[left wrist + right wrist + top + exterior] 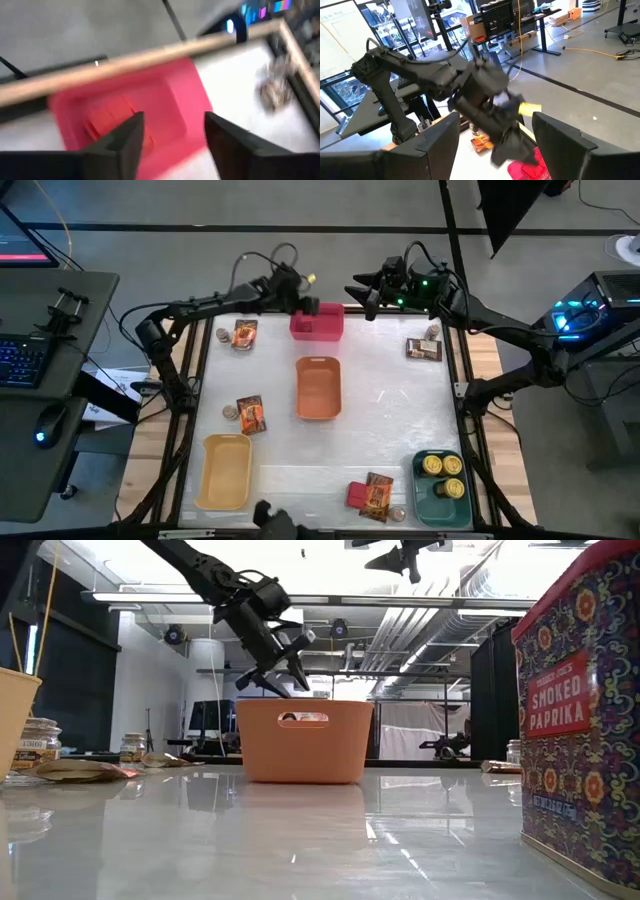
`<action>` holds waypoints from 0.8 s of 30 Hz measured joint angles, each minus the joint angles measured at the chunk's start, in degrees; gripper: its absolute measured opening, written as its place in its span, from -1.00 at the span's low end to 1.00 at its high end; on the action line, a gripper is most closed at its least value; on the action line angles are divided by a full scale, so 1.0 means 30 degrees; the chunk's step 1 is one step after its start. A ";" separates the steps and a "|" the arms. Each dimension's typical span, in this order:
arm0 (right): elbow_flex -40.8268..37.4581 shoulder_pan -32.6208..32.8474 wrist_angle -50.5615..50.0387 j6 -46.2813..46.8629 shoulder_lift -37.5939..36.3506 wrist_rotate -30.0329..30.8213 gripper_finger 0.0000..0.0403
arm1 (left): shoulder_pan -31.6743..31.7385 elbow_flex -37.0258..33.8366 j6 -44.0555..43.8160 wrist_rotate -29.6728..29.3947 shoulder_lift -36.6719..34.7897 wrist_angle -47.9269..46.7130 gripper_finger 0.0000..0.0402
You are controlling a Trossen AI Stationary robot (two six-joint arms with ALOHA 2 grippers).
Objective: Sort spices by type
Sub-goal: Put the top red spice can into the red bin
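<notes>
My left gripper (pixel 307 305) hangs open over the pink bin (pixel 318 323) at the table's far edge, with nothing between its fingers (pixel 125 142). A red box (pixel 111 119) lies inside that bin. My right gripper (pixel 361 291) waits open, high beside the bin's right side, and touches nothing. Printed packets lie on the table at the far left (pixel 244 333), the mid left (pixel 251 415), the far right (pixel 424 349) and the near edge (pixel 378 494), the last beside another red box (pixel 357 496). Three yellow-topped tins (pixel 441 466) sit in the green bin (pixel 441 502).
An orange bin (pixel 318 387) stands mid-table and a yellow bin (pixel 224 471) at the near left. Tiny jars stand by the packets (pixel 222 334) (pixel 229 412) (pixel 432 331) (pixel 398 513). A wooden rail (pixel 150 57) borders the far edge behind the pink bin.
</notes>
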 joint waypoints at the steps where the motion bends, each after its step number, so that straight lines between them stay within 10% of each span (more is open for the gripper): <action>1: 0.0000 0.0000 0.0000 0.0002 0.0000 0.0000 0.21 | -0.0322 0.0000 0.0227 0.0022 0.0109 -0.0134 -0.32; 5: 0.0000 -0.0007 -0.0007 -0.0010 0.0000 0.0431 0.21 | -0.1325 -0.0029 0.1323 -0.0035 0.0392 -0.0304 -0.91; 24: 0.0000 -0.0007 -0.0022 -0.0004 0.0000 0.1643 0.21 | -0.0342 -0.0029 0.1711 0.2182 0.1505 -0.3115 -1.00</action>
